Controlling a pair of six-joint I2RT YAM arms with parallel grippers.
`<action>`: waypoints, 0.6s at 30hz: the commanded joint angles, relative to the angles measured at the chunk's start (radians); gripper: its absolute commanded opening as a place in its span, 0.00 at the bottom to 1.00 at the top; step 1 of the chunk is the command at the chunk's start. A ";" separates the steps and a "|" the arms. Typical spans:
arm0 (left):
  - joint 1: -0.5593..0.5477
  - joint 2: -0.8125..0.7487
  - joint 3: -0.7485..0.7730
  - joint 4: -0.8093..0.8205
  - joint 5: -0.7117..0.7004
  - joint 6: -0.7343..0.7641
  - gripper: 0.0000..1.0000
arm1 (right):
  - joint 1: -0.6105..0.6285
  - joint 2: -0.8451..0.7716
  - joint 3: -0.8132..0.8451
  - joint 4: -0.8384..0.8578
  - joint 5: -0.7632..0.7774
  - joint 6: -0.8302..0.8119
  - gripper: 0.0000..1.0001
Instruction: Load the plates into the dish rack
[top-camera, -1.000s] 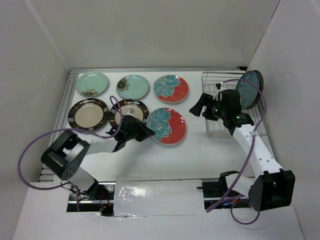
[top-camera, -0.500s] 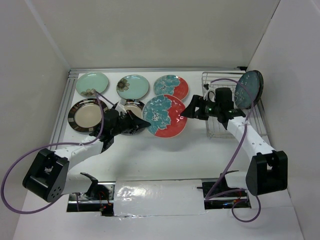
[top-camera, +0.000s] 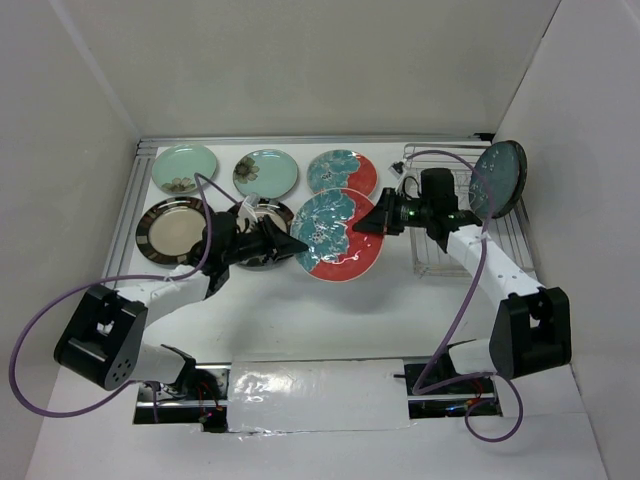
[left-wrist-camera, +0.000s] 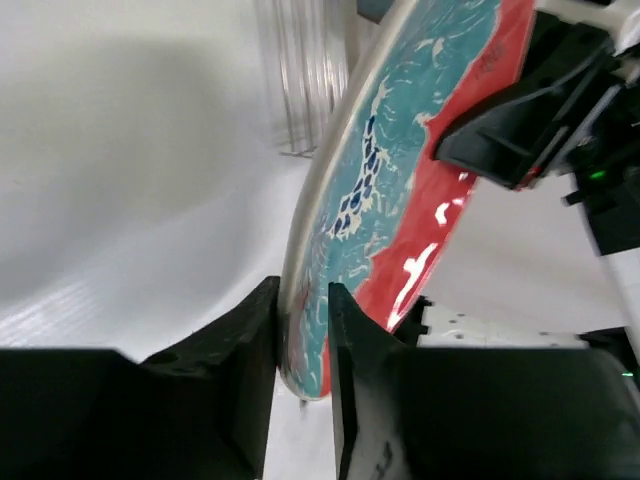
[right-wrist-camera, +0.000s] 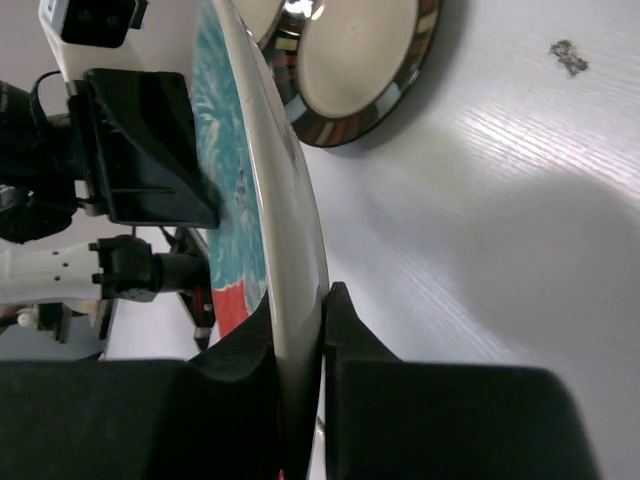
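A red-orange plate with teal flowers hangs tilted above the table between both grippers. My right gripper is shut on its right rim; in the right wrist view its fingers press the pale rim. My left gripper has its jaws on either side of the left rim; whether they still press it does not show. The dish rack stands at the right with a dark teal plate upright in it.
Flat on the table lie two mint plates, another red-orange plate, and two cream striped-rim plates, the second partly under my left arm. White walls close in the sides.
The left arm lifted the flowered plate off the table. The right arm came left from the rack and shut on the plate's other rim.
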 joint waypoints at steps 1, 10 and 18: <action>-0.008 -0.039 0.109 0.100 0.063 0.031 0.39 | 0.006 -0.023 0.076 0.006 0.081 -0.096 0.00; 0.038 -0.077 0.345 -0.631 -0.154 0.407 1.00 | -0.100 -0.090 0.351 -0.154 0.476 -0.257 0.00; 0.072 -0.143 0.361 -0.858 -0.310 0.611 1.00 | -0.218 -0.144 0.426 0.021 1.007 -0.533 0.00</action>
